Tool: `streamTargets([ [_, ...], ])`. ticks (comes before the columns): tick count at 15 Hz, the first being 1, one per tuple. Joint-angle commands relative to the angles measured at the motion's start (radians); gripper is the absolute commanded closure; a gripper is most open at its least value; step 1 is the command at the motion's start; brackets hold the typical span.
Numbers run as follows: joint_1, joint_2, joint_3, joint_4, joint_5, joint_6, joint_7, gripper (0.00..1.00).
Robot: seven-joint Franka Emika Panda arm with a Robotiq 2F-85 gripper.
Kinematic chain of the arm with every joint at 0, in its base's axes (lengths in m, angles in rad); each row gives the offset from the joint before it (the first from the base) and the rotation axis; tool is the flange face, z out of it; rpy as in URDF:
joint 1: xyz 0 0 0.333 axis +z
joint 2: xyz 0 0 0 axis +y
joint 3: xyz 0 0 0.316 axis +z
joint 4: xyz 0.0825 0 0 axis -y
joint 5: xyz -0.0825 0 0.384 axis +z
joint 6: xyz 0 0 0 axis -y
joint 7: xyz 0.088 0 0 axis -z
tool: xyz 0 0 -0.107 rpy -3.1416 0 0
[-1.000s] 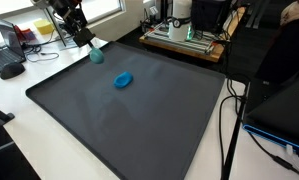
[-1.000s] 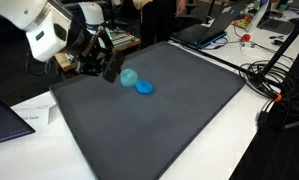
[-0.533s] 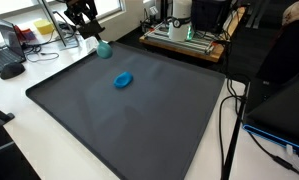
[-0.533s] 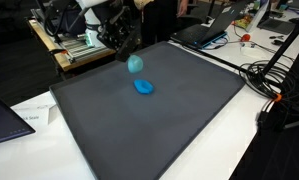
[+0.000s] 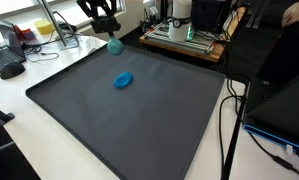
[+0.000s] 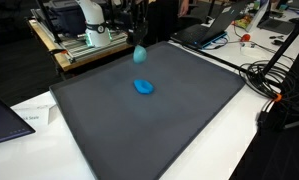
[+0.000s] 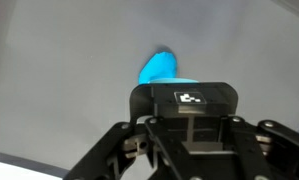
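My gripper (image 5: 110, 35) hangs high above the dark grey mat (image 5: 139, 130), shut on a small teal rounded object (image 5: 115, 45). The same teal object (image 6: 140, 54) dangles under the gripper (image 6: 139, 44) in both exterior views, clear of the mat. A brighter blue flat object (image 5: 122, 79) lies on the mat nearer the middle, also visible as the blue object (image 6: 143, 87), apart from the gripper. In the wrist view the blue object (image 7: 162, 68) on the mat peeks out beyond the black gripper housing (image 7: 185, 100); the fingertips are hidden.
A machine on a wooden bench (image 5: 184, 35) stands just behind the mat. Cables (image 5: 229, 120) trail along the white table beside it. A laptop (image 6: 211, 25) and more cables (image 6: 274, 85) lie at the other side. A keyboard (image 5: 9, 68) lies on a side desk.
The gripper has carried the teal object over the mat, away from the corner, and slightly higher. The blue object on the mat has not moved.
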Motion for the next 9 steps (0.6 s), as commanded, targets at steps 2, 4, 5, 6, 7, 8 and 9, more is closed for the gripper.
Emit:
streamTargets([
  [2, 0.026, -0.020, 0.009, -0.018, -0.017, -0.002, 0.011, 0.53],
  [4, 0.025, -0.015, 0.009, -0.018, -0.017, -0.002, 0.011, 0.53],
  [5, 0.022, -0.012, 0.007, -0.017, -0.017, -0.002, 0.011, 0.53],
  [6, 0.020, -0.011, 0.005, -0.017, -0.017, -0.002, 0.011, 0.53],
  [7, 0.020, -0.011, 0.004, -0.017, -0.017, -0.002, 0.011, 0.53],
  [8, 0.020, -0.011, 0.004, -0.017, -0.017, -0.002, 0.011, 0.53],
  [9, 0.020, -0.011, 0.005, -0.017, -0.017, -0.002, 0.011, 0.53],
])
